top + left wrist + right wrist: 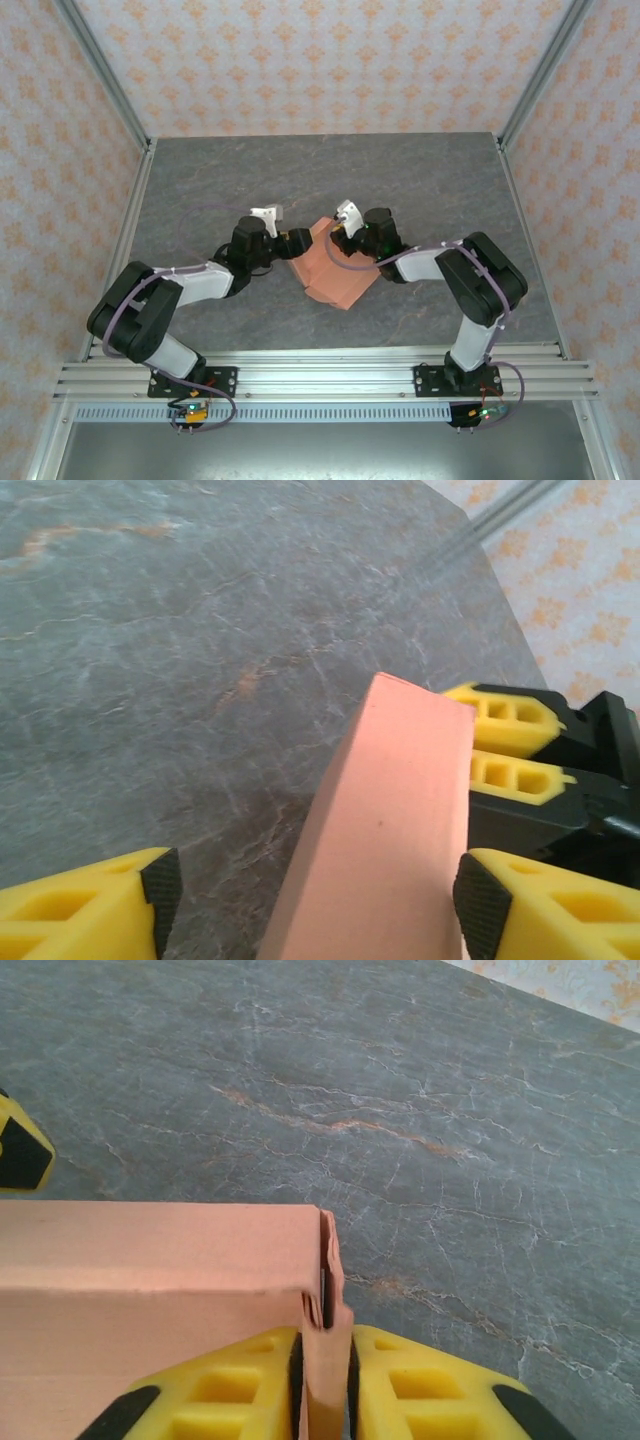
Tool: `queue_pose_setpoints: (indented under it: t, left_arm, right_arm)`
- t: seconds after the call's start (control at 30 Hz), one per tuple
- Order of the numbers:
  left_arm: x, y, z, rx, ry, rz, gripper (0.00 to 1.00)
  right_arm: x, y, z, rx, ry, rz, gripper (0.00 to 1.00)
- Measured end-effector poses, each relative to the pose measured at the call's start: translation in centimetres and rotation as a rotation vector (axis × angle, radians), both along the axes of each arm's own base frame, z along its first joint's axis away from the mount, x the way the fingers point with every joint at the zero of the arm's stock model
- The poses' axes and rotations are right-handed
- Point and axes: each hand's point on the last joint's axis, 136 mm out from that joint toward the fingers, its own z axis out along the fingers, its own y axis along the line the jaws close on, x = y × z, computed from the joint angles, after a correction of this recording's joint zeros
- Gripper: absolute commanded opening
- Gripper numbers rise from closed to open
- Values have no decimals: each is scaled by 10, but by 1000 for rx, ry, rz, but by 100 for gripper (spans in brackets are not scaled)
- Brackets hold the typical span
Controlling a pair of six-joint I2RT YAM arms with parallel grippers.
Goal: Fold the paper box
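Right wrist view had the right gripper (325, 1378) pinched shut on an end flap of the paper box (150, 1260) mid-table (250, 170), probably to steady it, while the left gripper (310, 890) straddled the box's left side wide open, holding nothing.

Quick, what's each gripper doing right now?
Left gripper: open, jaws astride the box, not clamped.
Right gripper: shut on the box's edge flap.

Lower end of paper box (385, 840) off-frame
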Motion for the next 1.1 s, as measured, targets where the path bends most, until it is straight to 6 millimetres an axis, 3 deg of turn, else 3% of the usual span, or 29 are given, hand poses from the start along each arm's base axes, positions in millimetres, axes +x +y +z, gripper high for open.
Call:
queue_pose_setpoints:
  t: [0.27,0.6,0.9,1.1]
  left_arm:
    - [-1,-18,8,-22,-9,-57,64]
    - [8,-26,7,-21,-9,-58,58]
    - [13,-21,6,4,-3,-24,60]
    - [15,-17,3,38,20,-14,62]
  right_arm:
    - [8,0,-15,-107,-74,-102,27]
    - [32,-19,-7,-204,-239,-378,24]
    - [36,-23,0,-188,-249,-420,42]
    - [32,-28,7,-123,-205,-373,46]
